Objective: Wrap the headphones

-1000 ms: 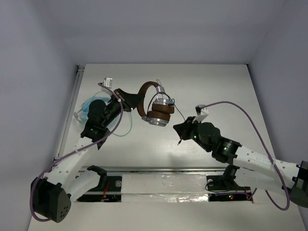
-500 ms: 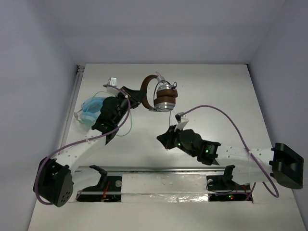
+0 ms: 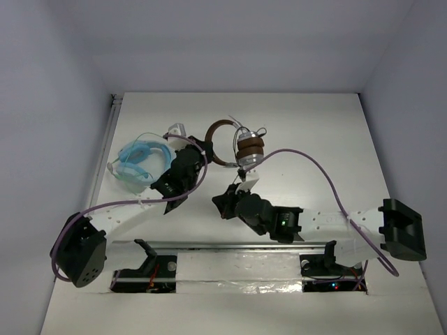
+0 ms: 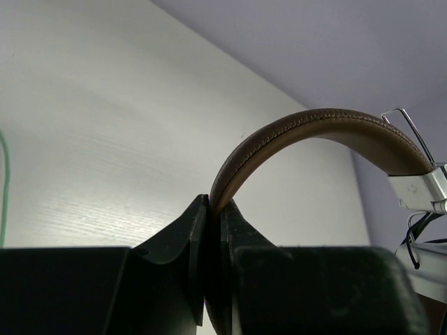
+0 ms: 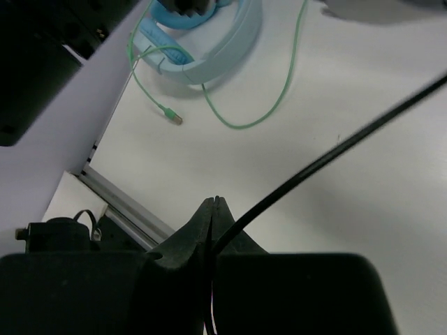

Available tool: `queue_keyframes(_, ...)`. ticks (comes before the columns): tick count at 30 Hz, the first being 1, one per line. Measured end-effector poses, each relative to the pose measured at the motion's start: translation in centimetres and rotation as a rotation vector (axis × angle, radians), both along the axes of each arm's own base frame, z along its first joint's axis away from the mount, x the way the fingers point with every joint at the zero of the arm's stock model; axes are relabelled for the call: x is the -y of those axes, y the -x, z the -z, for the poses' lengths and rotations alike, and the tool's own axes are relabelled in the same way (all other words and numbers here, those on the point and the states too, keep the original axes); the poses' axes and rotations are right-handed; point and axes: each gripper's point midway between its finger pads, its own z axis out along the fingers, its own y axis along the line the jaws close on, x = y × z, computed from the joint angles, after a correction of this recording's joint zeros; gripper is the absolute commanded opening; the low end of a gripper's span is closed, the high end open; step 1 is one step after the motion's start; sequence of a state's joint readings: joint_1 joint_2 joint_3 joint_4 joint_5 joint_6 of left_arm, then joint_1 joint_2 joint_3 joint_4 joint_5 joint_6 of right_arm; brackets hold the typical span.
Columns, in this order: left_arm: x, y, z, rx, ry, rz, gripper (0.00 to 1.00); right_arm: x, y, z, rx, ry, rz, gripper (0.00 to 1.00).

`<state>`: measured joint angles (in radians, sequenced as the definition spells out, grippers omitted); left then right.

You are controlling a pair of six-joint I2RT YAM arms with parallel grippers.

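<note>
Clamped the headphones (image 3: 247, 148) by the headband (image 4: 314, 129) in the left gripper (image 4: 211, 209); pinched the thin cable (image 5: 335, 150) in the right gripper (image 5: 213, 209)

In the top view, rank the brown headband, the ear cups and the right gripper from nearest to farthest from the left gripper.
1. Brown headband: in the jaws of the left gripper.
2. Ear cups: just to its right.
3. Right gripper: toward the bases, shut on the cable.

Item: headphones (image 4: 314, 125), headband of matt brown leather-look, stitched edge; bright metal wire yoke. Table (image 4: 105, 139), matt white, faintly grained.
</note>
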<state>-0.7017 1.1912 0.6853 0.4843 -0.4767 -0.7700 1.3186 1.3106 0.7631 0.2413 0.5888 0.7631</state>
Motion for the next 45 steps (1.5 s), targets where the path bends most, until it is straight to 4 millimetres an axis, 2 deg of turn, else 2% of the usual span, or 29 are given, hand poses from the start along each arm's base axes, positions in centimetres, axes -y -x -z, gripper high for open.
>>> queue_keyframes(4, 0.7, 0.8, 2.1, -0.028, -0.113, -0.006, 0.0, -0.5, 0.5, -0.3, -0.001, 0.048, -0.011, 0.0)
queue_keyframes(10, 1.0, 2.7, 4.7, -0.052, -0.209, 0.007, 0.0, -0.3, 0.4, -2.5, 0.003, 0.072, -0.008, 0.0)
queue_keyframes(15, 2.1, 5.2, 6.4, -0.075, -0.252, 0.064, 0.0, 1.2, -0.1, -3.9, 0.015, 0.054, 0.061, 0.0)
queue_keyframes(21, 3.9, 8.4, 7.3, -0.097, -0.247, 0.149, 0.0, 2.6, -1.4, -3.9, 0.016, 0.023, 0.184, 0.0)
queue_keyframes(29, 4.2, 10.2, 8.7, -0.158, -0.249, 0.178, 0.0, 5.8, -3.0, -4.5, 0.051, -0.045, 0.361, 0.0)
queue_keyframes(30, 4.2, 10.4, 8.9, -0.164, -0.249, 0.182, 0.0, 6.1, -3.3, -4.3, 0.053, -0.047, 0.38, 0.05)
queue_keyframes(32, 4.4, 10.7, 9.1, -0.177, -0.257, 0.193, 0.0, 6.8, -3.9, -3.9, 0.056, -0.045, 0.417, 0.06)
queue_keyframes(41, 4.5, 11.2, 10.0, -0.238, -0.292, 0.196, 0.0, 8.3, -5.8, -3.4, 0.046, -0.074, 0.505, 0.25)
queue_keyframes(42, 4.7, 11.2, 10.1, -0.245, -0.295, 0.202, 0.0, 8.5, -6.0, -3.3, 0.045, -0.08, 0.514, 0.32)
queue_keyframes(45, 4.7, 11.4, 10.6, -0.264, -0.314, 0.209, 0.0, 9.6, -6.6, -2.6, 0.04, -0.08, 0.54, 0.38)
